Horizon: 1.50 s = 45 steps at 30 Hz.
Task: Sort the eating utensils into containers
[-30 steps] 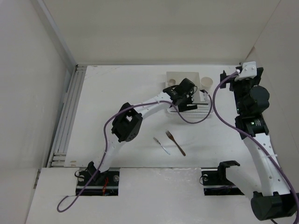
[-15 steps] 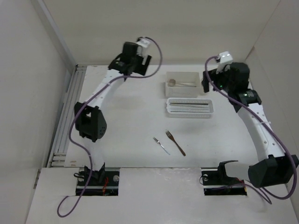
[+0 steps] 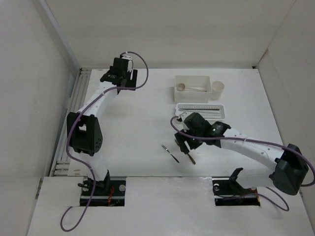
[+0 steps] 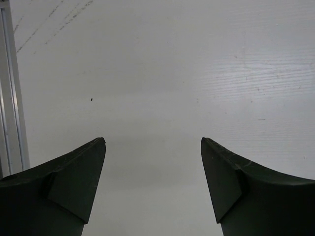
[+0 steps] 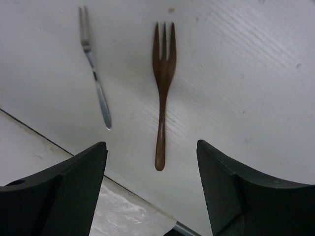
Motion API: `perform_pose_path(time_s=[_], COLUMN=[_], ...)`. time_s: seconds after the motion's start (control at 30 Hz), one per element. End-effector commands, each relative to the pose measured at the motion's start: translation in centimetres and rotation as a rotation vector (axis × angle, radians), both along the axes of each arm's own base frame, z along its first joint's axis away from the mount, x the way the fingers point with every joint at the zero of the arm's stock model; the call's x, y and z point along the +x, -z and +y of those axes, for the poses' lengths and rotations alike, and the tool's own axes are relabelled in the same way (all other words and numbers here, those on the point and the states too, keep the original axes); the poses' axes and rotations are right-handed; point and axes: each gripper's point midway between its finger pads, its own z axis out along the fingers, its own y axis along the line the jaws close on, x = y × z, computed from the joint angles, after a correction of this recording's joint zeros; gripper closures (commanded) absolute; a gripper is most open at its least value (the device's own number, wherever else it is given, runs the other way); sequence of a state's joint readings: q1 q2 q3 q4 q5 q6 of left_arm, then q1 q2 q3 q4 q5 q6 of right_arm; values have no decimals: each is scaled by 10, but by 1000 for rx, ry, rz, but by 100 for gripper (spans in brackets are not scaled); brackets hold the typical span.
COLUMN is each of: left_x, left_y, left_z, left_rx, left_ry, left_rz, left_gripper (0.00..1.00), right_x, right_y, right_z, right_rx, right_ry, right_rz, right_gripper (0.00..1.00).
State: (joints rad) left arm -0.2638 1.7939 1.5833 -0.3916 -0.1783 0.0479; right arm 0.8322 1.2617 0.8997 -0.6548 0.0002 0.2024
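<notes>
White table (image 3: 138,123), pale walls (image 3: 172,29), brown fork (image 5: 163,83).

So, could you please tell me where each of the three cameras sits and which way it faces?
Top external: fixed above and behind the arms, looking down on the table; both arms and their bases show.
Left wrist: on the left arm, looking at the tabletop and its side rail; the open left gripper frames the view.
Right wrist: on the right arm, looking down past the open right gripper at the brown fork and silver fork.
Shared: the top and right wrist views both show the two forks.
</notes>
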Motion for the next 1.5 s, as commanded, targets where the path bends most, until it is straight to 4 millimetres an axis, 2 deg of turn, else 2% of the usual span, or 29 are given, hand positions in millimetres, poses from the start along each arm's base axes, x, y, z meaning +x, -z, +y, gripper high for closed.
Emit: perform_pose_path(time_s=[0.0,0.03,0.1,0.17,0.23,0.27,0.33,0.4,0.43,0.5,0.57,0.6,0.63,0.7,0.73,0.77,0.87,0.93,1.0,1.07,1.13,1.2,1.23,1.3,1.33,1.37,1.4,1.43,1.47], left_x=[6,6,3,0,-6,-7,-11,-16,-18,-22,-25,-25,-24,-26,-26,-26,-26,-26,-26,-26,-25,-24,-24,-23,-22,-22,-22,-22,-21], left_y=[-39,-43,-44,-53,-49,-53,-46,-57,-52,-60,-60,-60,-66,-62,-62,-63,-63,-63,-62,-62,-62,-58,-58,-58,-54,-54,-54,-54,-54], left_z=[13,18,18,19,20,21,23,25,25,28,32,32,32,34,34,35,35,35,34,34,38,38,38,43,42,42,46,47,51], left_rx=[-71,-73,-73,-79,-76,-73,-64,-70,-60,-57,-41,-41,-46,-31,-31,-25,-25,-25,-31,-31,-30,-28,-28,-27,-24,-24,-23,-23,-23], left_ry=[-52,-61,-61,-60,-60,-54,-62,-61,-56,-66,-69,-69,-69,-71,-71,-78,-78,-78,-71,-71,-80,-80,-80,-91,-91,-91,-100,-100,-111], left_rz=[-112,-122,-122,-147,-135,-151,-141,-164,-153,-171,-172,-172,-191,-184,-184,-185,-185,-185,-184,-184,-184,-175,-175,-175,-165,-165,-165,-165,-165], left_gripper=[25,25,25,25,25,25,25,25,25,25,25,25,25,25,25,25,25,25,25,25,25,25,25,25,25,25,25,25,25], right_x=[-2,-4,-7,-8,-13,-17,-17,-17,-16,-16,-18,-19,-21,-22,-22,-22,-20,-7,11,31,58,84,113,147,165,195,211,231,252], right_y=[24,32,44,56,61,70,69,81,83,89,94,97,101,104,104,107,104,86,52,12,-49,-94,-120,-154,-164,-182,-200,-193,-204], right_z=[-12,-10,-4,0,12,11,20,14,12,10,8,7,7,6,7,5,3,6,10,18,22,12,-1,-19,-32,-57,-70,-81,-105], right_rx=[-42,-52,-38,-51,-44,-76,-98,-143,-156,-162,-167,-177,-181,-188,-184,-198,-201,-192,-140,-63,35,97,155,231,236,283,302,261,254], right_ry=[126,115,96,104,80,83,74,115,119,147,158,158,164,174,185,189,195,215,219,230,258,297,378,440,454,526,559,573,622], right_rz=[34,42,52,74,88,102,83,101,98,103,112,118,136,145,148,147,134,77,-38,-157,-345,-478,-555,-652,-703,-774,-825,-840,-899], right_gripper=[23,28,31,34,34,34,34,37,39,40,49,63,72,84,96,100,100,100,100,100,100,100,100,100,100,100,100,100,100])
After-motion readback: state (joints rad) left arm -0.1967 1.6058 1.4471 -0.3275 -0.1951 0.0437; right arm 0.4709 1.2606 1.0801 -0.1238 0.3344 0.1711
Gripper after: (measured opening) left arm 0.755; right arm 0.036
